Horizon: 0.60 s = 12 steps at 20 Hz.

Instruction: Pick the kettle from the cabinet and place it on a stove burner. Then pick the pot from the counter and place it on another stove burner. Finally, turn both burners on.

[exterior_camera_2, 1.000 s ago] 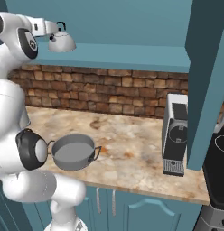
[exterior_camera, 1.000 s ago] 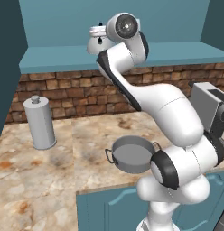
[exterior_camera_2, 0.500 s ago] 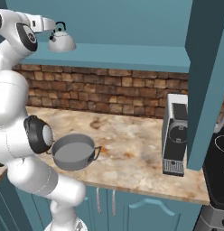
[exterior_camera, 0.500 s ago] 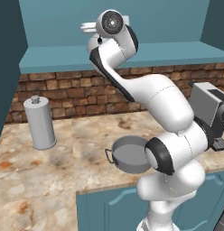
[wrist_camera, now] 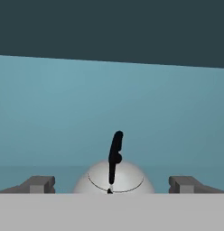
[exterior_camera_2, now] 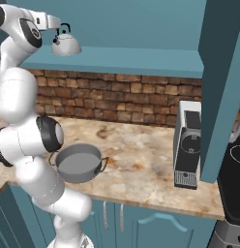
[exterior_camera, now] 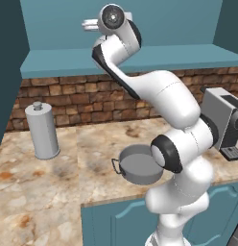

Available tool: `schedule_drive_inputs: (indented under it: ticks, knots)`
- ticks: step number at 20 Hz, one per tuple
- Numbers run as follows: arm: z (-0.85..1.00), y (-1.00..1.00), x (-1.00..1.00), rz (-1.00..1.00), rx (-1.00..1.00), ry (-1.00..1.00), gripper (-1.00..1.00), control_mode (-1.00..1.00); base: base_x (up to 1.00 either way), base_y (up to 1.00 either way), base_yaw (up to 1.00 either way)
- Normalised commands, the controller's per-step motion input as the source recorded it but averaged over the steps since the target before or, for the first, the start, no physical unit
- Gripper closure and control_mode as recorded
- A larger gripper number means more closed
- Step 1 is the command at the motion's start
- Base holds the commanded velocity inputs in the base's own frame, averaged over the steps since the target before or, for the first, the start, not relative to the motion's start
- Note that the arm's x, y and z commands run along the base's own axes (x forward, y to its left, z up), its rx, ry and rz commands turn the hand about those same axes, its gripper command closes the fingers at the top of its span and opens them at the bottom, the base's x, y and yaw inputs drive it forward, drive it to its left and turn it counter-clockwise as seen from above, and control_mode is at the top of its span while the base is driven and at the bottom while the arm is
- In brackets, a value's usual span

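Note:
The kettle [exterior_camera_2: 67, 45], a small silvery dome with a thin black handle, stands on the teal cabinet shelf [exterior_camera_2: 141, 57]. My gripper [exterior_camera_2: 55, 22] is level with the kettle's handle, just to its left, and apart from it. In the hand view the gripper [wrist_camera: 113, 184] is open, its fingertips [wrist_camera: 39, 184] wide on either side of the kettle [wrist_camera: 127, 180], touching nothing. The grey pot [exterior_camera: 137, 166] [exterior_camera_2: 78, 162] sits on the marbled counter [exterior_camera: 44, 192] near the front edge, close to my arm. The black cooktop [exterior_camera_2: 235, 186] with a white ring shows at the far right.
A tall grey canister [exterior_camera: 42, 130] stands at the left of the counter by the brick wall. A coffee machine [exterior_camera_2: 187, 145] [exterior_camera: 226, 125] stands on the right. A teal cabinet side panel [exterior_camera_2: 223, 87] rises between it and the cooktop.
The arm's upper part has swung and raised the hand near the kettle on the shelf. The jaws stayed open. Kettle and pot have not moved.

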Motion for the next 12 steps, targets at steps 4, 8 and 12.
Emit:
schedule_drive_inputs:
  ticks: [4,8,12]
  knots:
    - [0.00,0.00,0.20,0.00,0.01,0.05,-1.00,-1.00,0.00,0.00,0.00]
    - [0.01,-0.08,0.17,0.00,0.02,0.06,-1.00,-1.00,0.00,0.00,0.00]
    - [0.01,-0.17,0.17,0.00,0.02,0.06,-1.00,-1.00,0.00,0.00,0.00]
